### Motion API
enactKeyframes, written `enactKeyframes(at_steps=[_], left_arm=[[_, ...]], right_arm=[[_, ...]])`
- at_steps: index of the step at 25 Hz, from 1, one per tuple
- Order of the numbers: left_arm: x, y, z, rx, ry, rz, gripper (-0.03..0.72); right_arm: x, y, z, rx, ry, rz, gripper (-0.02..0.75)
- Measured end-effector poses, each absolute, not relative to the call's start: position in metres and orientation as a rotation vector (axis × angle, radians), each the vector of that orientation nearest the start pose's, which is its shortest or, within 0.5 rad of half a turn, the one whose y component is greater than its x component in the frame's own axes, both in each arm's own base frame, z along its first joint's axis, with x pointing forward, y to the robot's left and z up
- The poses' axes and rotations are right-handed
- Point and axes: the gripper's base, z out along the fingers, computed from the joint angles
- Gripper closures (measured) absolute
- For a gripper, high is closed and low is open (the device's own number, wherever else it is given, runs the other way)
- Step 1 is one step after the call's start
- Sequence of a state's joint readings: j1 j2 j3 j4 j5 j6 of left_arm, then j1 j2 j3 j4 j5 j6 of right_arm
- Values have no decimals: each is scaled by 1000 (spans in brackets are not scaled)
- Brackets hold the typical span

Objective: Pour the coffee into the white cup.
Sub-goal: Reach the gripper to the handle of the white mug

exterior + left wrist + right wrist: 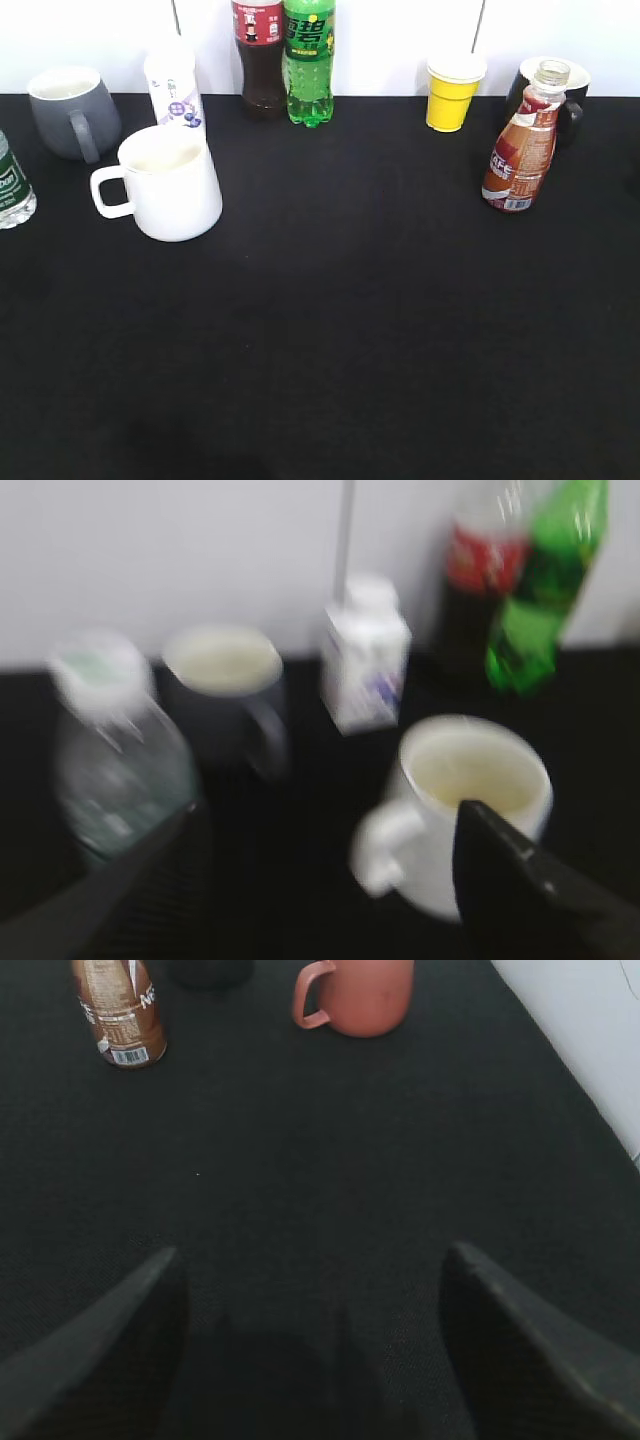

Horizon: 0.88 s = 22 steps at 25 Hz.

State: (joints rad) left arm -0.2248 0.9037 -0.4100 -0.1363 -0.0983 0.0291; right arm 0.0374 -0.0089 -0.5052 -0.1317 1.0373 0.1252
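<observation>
Standing at upper left in the right wrist view, the coffee point(118, 1012) is well beyond the right fingers point(100, 1350), spread wide and empty. Left fingers point(520, 880), also apart and empty, overlap the cup point(455, 805).

Lab test bench: black cloth table point(350, 330), plain white wall point(400, 40), staged drinks.

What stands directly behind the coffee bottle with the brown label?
Behind the slim clear coffee bottle stands a black cup with a white inside. The bottle covers its left part.
</observation>
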Motion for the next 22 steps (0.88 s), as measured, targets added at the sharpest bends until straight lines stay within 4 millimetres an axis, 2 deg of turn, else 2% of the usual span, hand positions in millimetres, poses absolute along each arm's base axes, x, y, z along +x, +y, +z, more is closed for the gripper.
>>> enactKeyframes(at_steps=[2, 4, 7, 10, 20, 22], left_arm=[[181, -54, 219, 155, 1883, -241, 119], [193, -64, 194, 192, 1868, -234, 119], [211, -70, 170, 201, 1813, -208, 141], [224, -71, 146, 176, 1829, -173, 155], [275, -79, 126, 70, 1827, -120, 157], [287, -79, 120, 73, 1834, -116, 181]], right_arm=[[-6, -11, 281, 93, 1998, -52, 146], [-6, -11, 281, 93, 1998, -52, 146], [-6, -11, 281, 93, 1998, -52, 146], [-6, -11, 281, 93, 1998, -52, 146], [-6, -11, 281, 93, 1998, -52, 146], [-6, -11, 281, 93, 1998, -52, 146]])
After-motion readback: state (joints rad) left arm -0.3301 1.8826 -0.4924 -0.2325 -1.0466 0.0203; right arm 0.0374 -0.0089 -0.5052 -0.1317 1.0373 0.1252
